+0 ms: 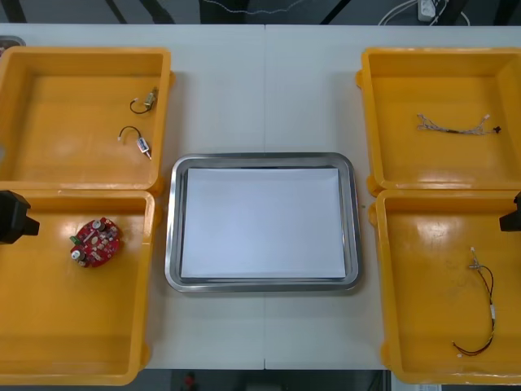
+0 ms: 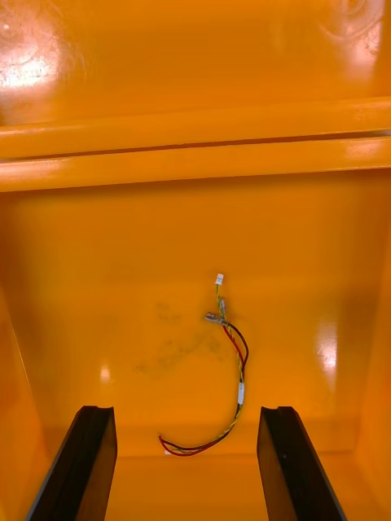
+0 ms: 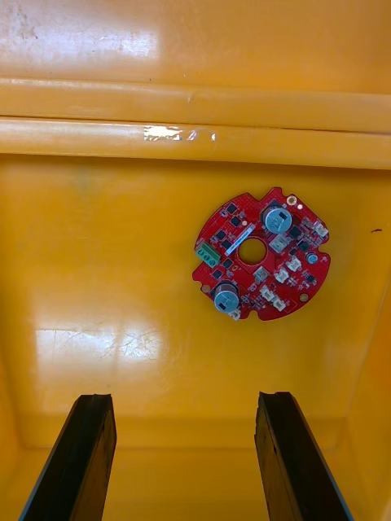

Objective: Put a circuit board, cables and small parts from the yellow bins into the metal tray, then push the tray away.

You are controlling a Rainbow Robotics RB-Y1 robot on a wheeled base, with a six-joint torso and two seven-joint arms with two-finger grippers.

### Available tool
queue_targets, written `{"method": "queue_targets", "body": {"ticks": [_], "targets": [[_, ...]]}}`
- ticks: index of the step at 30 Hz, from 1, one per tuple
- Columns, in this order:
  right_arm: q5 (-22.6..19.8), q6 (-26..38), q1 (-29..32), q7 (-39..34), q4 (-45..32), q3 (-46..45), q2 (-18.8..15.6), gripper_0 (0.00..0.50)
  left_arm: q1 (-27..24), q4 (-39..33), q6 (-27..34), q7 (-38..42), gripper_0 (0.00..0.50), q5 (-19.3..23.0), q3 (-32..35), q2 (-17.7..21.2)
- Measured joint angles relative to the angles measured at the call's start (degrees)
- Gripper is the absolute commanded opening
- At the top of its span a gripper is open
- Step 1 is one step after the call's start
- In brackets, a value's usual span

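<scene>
Black fingers (image 3: 81,456) of the left hand (image 3: 183,399) stand wide apart with nothing between them. They hang over the near left yellow bin (image 1: 49,326). Past the fingertips, on the bin floor, lies the round red circuit board (image 3: 262,255) — flat, with a hole in its middle and two little silver cans on top. It does not touch the fingers or the bin walls.

Over on the other side, the right hand (image 2: 186,411) hangs over the near right yellow bin (image 1: 423,342). Its fingers (image 2: 289,464) are wide apart too and hold nothing. A thin red and yellow cable (image 2: 242,393) lies on the bin floor in a bent line, and one end of it shows between the two fingers.

In the middle of the bench (image 1: 264,90) sits the metal tray (image 1: 262,158) — shiny at the rim, white inside. Two bins stand at each side of it.

The far left yellow bin (image 1: 49,98) holds two small metal parts (image 1: 151,98), each with a short black cable (image 1: 124,129) curling off it. They lie near each other but do not touch. The far right yellow bin (image 1: 391,106) holds a pale twisted cable (image 1: 452,126) with a dark tip, lying by itself near the middle.
</scene>
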Motion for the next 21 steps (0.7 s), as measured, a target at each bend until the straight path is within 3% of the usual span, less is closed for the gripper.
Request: {"method": "queue_targets", "body": {"ticks": [21], "targets": [[0.0, 0.0, 0.0, 0.0, 0.0, 0.0, 0.0, 0.5, 0.0, 0.0, 0.0, 0.0, 0.5, 0.0, 0.0, 0.0]]}}
